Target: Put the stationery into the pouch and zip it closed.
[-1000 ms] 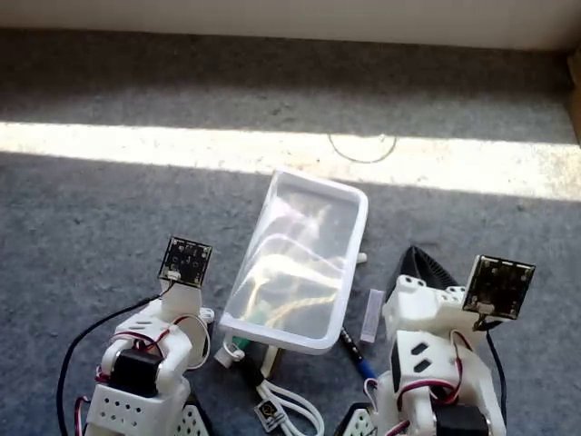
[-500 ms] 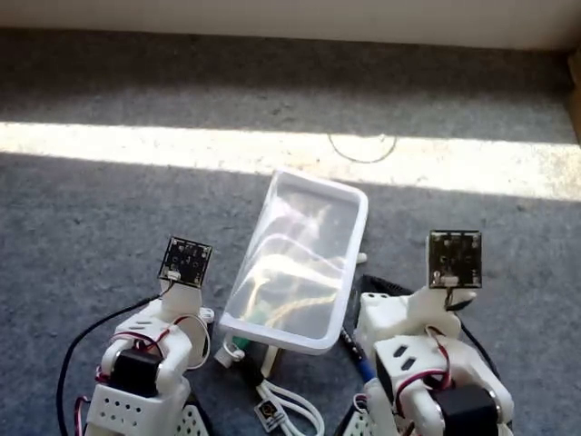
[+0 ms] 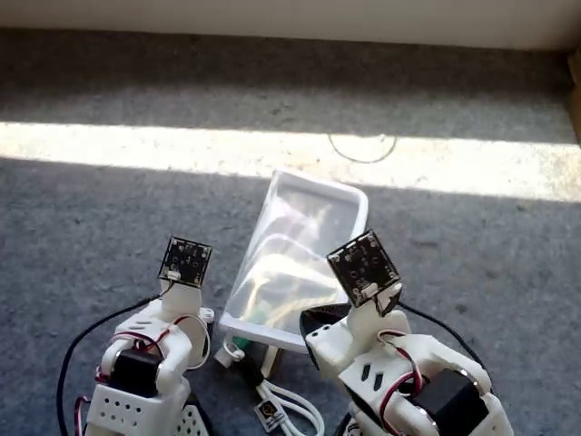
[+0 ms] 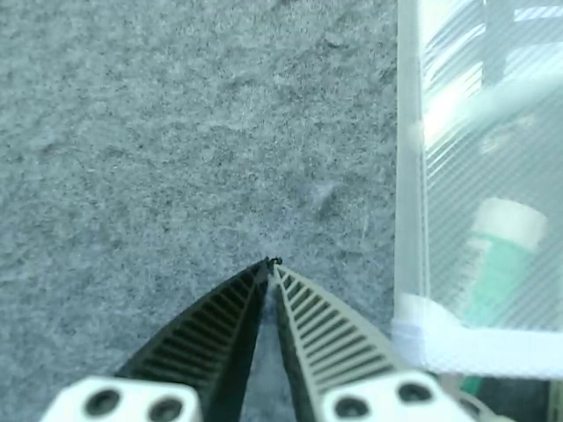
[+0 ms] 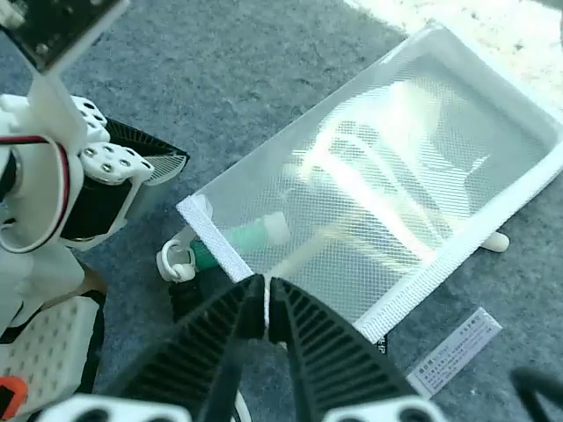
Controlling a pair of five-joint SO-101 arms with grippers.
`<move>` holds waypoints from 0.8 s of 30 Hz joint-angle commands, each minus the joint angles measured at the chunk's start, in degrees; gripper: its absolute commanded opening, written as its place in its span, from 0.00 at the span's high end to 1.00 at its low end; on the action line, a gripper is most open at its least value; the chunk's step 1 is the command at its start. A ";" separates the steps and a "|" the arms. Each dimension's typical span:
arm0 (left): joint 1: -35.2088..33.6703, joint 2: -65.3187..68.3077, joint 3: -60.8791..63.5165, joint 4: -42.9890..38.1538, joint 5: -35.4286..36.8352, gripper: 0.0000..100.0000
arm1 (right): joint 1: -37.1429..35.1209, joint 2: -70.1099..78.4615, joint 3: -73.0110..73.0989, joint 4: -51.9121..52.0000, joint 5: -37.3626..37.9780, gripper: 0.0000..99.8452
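**Q:** Where is the stationery?

**A:** A green pen (image 5: 237, 239) sticks out of the mesh pouch (image 3: 292, 259), which lies on the carpet (image 3: 91, 227) between the arms.

**Q:** And the pincers?

**A:** Both are clenched and empty. The left gripper (image 4: 270, 264) sits beside the pouch, and the right gripper (image 5: 266, 280) hangs over its mouth, probably lining up.

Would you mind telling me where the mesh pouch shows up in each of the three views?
High view: mesh pouch lies at the picture's centre.
Left wrist view: mesh pouch lies alongside the shut left gripper.
Right wrist view: mesh pouch lies just beyond the right gripper.
Shared landmark: green tube at its near end.
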 commanded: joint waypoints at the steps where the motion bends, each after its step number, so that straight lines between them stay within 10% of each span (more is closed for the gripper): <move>1: -0.40 -0.31 1.36 0.26 0.44 0.99 | -1.10 2.59 -2.68 -0.22 0.18 0.88; 24: -0.40 -0.31 1.36 0.26 0.44 0.99 | -20.70 13.67 4.35 -10.77 0.09 0.84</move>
